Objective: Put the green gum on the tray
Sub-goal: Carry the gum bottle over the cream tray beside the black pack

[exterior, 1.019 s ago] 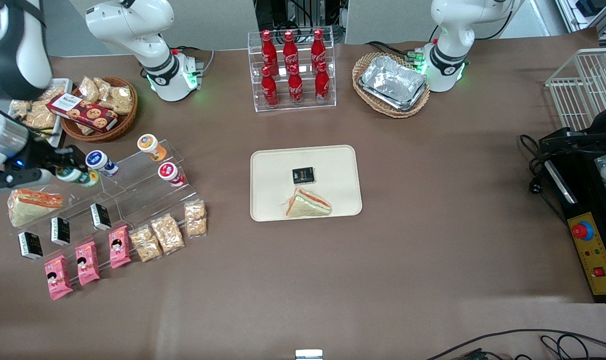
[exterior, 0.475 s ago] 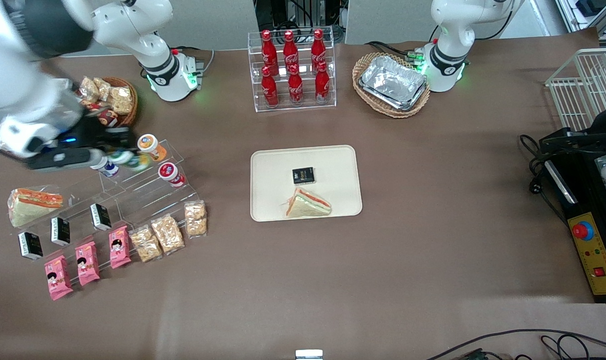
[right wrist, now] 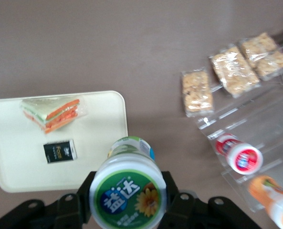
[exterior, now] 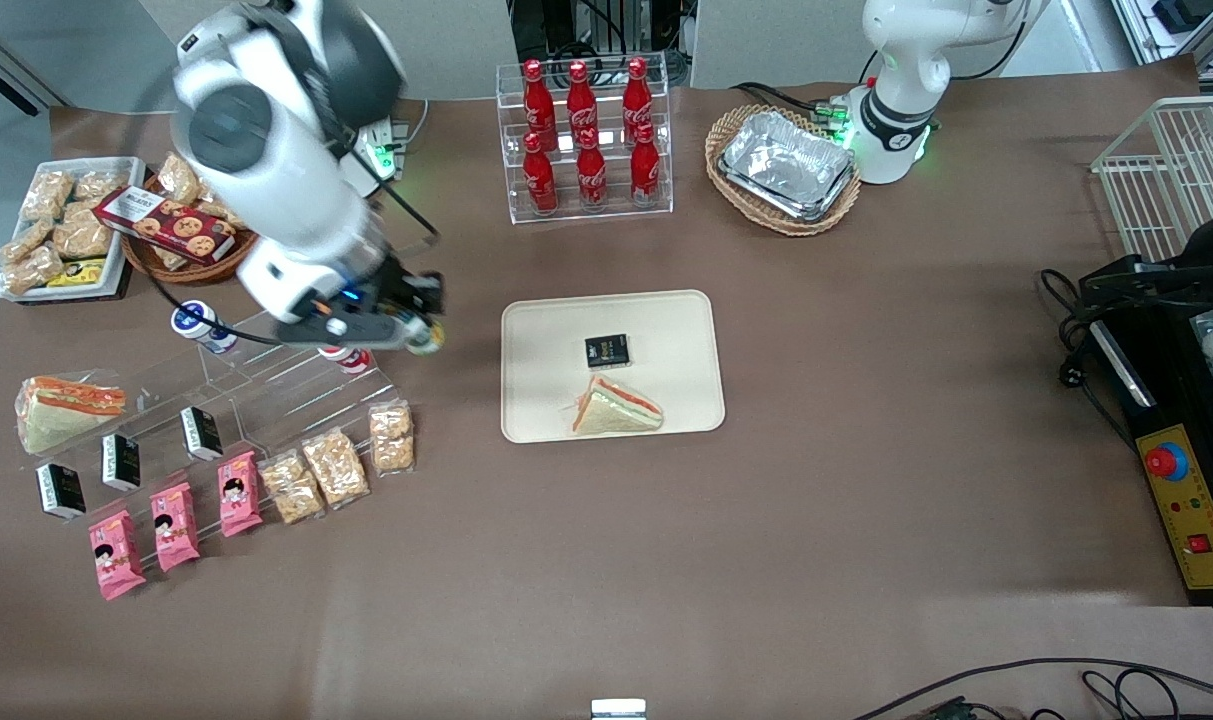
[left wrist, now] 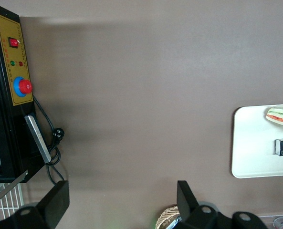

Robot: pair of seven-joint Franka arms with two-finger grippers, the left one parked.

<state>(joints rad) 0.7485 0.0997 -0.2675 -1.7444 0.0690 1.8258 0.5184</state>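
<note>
A small green gum (right wrist: 128, 190) bottle with a white cap was clamped in the gripper (exterior: 418, 335), held above the bench beside the tray (exterior: 546, 400). The cream tray lay flat mid-bench, holding a sandwich (exterior: 614, 408) and a small black packet (exterior: 607, 350).

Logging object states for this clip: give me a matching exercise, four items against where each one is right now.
Items:
1. green gum
2. sandwich wedge
3. red-capped bottle
4. foil trays

Places:
A. in a wicker basket
B. lying on the tray, nearer the front camera than the small black packet
C. held in the pincer, above the table between the clear stepped stand and the tray
D. on the clear stepped stand

Pairs: 1-C, 2-B, 3-D, 4-A
</note>
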